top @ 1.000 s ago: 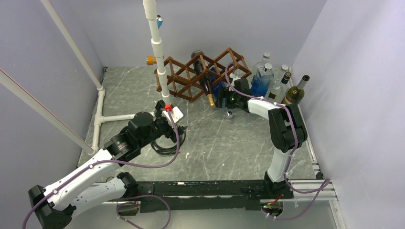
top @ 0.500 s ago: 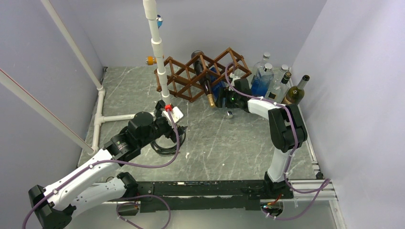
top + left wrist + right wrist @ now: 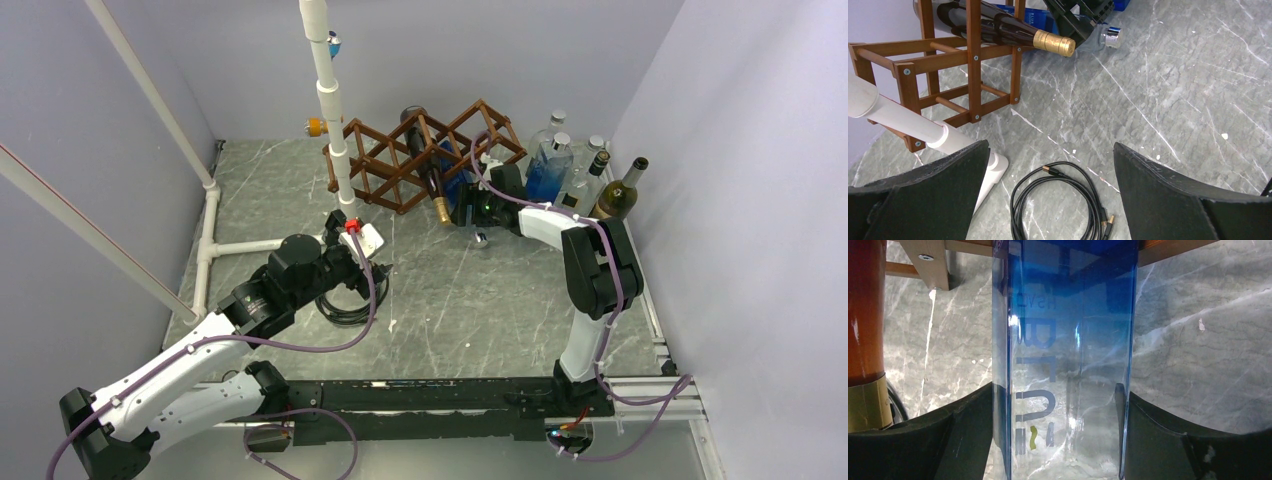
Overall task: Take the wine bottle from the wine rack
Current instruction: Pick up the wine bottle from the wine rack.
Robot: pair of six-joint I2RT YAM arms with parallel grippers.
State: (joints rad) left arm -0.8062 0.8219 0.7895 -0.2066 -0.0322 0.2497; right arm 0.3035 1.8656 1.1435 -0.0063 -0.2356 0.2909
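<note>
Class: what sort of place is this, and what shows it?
Probably a robot test cell: plain walls box in a marble-patterned table, with a white PVC pipe frame and a wooden wine rack staged on it.

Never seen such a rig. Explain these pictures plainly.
Two white-and-black robot arms are bolted at a grey marbled table's near edge. One picture looks down from above; two come from wrist cameras. On the table: a dark brown wooden lattice rack, a white pipe frame, a coiled black cable and standing bottles. In the rack lie a dark bottle with gold foil and a clear blue glass bottle. The left gripper hangs open and empty above the cable. The right gripper straddles the blue bottle; whether it grips yet, I cannot tell.
</note>
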